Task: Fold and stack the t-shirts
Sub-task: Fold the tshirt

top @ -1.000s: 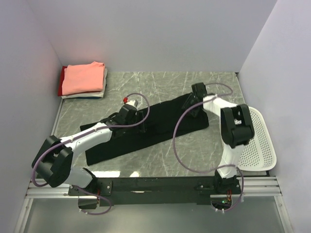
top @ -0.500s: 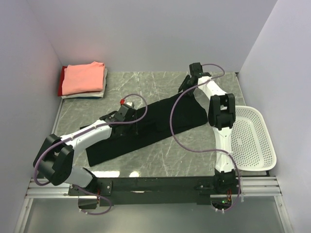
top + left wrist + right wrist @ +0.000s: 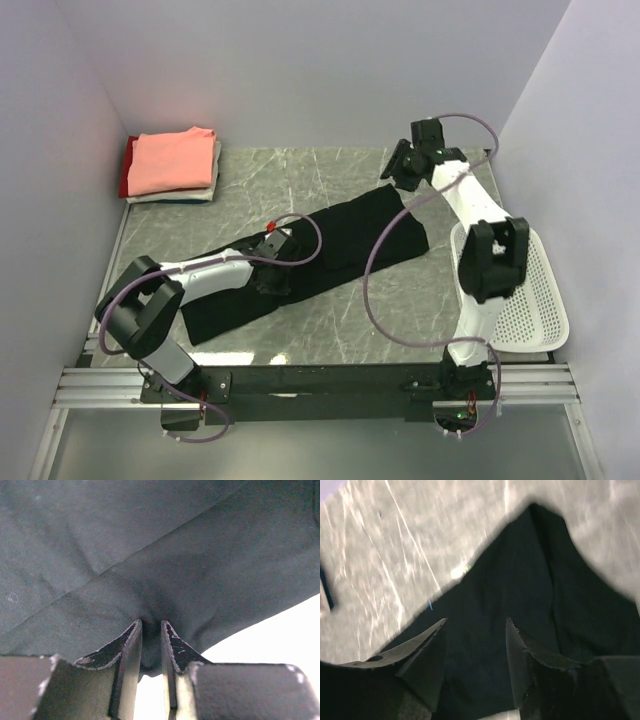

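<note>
A large black t-shirt (image 3: 330,245) lies folded into a long diagonal strip on the marble table. My left gripper (image 3: 272,280) sits low at the strip's near edge, shut on a fold of the black cloth (image 3: 150,630). My right gripper (image 3: 396,170) hangs open above the strip's far right end, holding nothing; its wrist view shows the black t-shirt (image 3: 530,595) below its spread fingers. A stack of folded t-shirts, salmon-pink (image 3: 172,160) on top of white and red, sits in the far left corner.
A white plastic mesh basket (image 3: 525,290) stands at the right edge, partly behind the right arm. Grey walls close in the table on the left, back and right. The metal rail (image 3: 320,385) with the arm bases runs along the near edge.
My left gripper has moved from above the strip's middle down to its near edge and is shut on the cloth. My right gripper has lifted off the shirt.
</note>
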`<state>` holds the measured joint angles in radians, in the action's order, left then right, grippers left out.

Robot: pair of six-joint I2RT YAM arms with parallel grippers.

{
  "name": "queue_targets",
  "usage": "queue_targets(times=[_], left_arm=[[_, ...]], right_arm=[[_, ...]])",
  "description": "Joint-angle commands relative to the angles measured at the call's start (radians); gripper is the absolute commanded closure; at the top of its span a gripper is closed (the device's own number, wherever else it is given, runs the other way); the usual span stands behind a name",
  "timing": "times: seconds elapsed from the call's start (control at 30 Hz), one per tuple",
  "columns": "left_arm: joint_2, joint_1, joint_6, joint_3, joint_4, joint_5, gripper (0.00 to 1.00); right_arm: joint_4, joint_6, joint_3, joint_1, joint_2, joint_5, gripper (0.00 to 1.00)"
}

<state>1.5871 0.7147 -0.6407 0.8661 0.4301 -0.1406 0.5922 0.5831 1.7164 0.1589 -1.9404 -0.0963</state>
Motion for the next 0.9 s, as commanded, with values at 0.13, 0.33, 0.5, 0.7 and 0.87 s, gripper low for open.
queue_targets(times=[0.13, 0.33, 0.5, 0.7, 0.87], left_arm=[[0.102, 0.120, -0.071, 0.048, -0.016, 0.111, 0.74], [0.154, 0.224, -0.115, 0.149, -0.054, 0.179, 0.74], [0.172, 0.261, -0.128, 0.179, -0.093, 0.190, 0.73], [0.070, 0.258, -0.126, 0.149, -0.080, 0.153, 0.63], [0.014, 0.241, -0.114, 0.178, -0.050, 0.144, 0.56]], right_arm=[[-0.204, 0.066, -0.423, -0.002, 0.276, 0.001, 0.41], [-0.167, 0.057, -0.528, -0.002, 0.285, 0.055, 0.40], [-0.184, 0.060, -0.575, -0.004, 0.275, 0.066, 0.40], [-0.173, 0.058, -0.520, -0.005, 0.169, 0.079, 0.40], [-0.140, 0.052, -0.422, -0.005, 0.041, 0.075, 0.41]])
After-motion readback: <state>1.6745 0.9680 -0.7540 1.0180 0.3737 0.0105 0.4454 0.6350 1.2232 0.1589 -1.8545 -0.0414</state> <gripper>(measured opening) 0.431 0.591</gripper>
